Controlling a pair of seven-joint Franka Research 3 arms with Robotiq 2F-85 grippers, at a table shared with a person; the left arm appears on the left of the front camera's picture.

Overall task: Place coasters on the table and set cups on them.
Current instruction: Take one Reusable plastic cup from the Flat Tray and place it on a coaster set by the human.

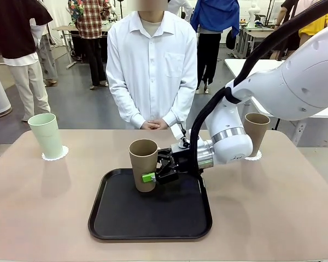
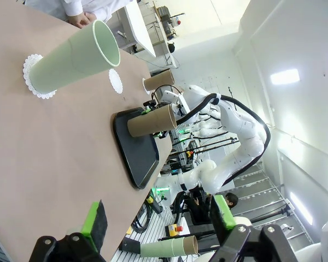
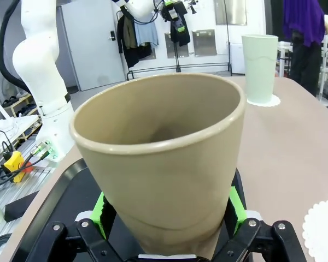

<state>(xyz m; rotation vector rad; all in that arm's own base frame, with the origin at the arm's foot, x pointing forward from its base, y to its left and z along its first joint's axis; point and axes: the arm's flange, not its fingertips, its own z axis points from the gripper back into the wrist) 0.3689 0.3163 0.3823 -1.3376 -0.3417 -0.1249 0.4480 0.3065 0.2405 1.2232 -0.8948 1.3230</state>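
A tan cup [image 1: 143, 164] stands upright on the black tray [image 1: 150, 218]. My right gripper [image 1: 153, 177] reaches in from the right, open, with a green pad on each side of the cup's lower half. The right wrist view has this cup [image 3: 164, 164] close up between the pads [image 3: 101, 213] of the right gripper [image 3: 167, 218]. The mint cup [image 1: 45, 135] sits on a coaster [image 1: 55, 155] at the far left. A second tan cup [image 1: 257, 132] stands on a coaster [image 1: 255, 156] behind my right arm. One bare coaster [image 2: 115, 81] lies on the table [image 1: 273, 218]. My left gripper [image 2: 157, 218] is open and holds nothing.
A person in a white shirt stands at the far edge with hands [image 1: 151, 125] clasped, off the table. The tray takes the table's near middle. The bare coaster [image 3: 322, 229] lies just beyond the tray.
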